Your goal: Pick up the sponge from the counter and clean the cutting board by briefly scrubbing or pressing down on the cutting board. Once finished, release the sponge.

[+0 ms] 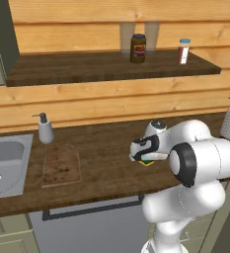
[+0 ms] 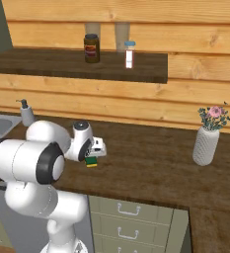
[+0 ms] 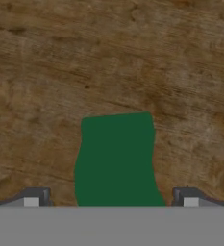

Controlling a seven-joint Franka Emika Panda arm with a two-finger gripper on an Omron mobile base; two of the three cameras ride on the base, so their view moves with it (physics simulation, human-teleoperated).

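Over the dark plank counter (image 1: 101, 143) beneath a wooden wall shelf (image 1: 87, 66), I am hovering my gripper (image 3: 111, 199), jaws spread wide and holding nothing, above the green sponge (image 3: 116, 158).

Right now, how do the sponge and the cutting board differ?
The sponge is a small green-topped block on a yellow base; the cutting board is a wide, thin brown slab speckled with crumbs. The sponge lies under the gripper; the board lies beside the sink. Both rest on the counter.

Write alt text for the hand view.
Open gripper poised over a green sponge that lies between its two dark fingertips on the dark wood counter, not yet gripped.
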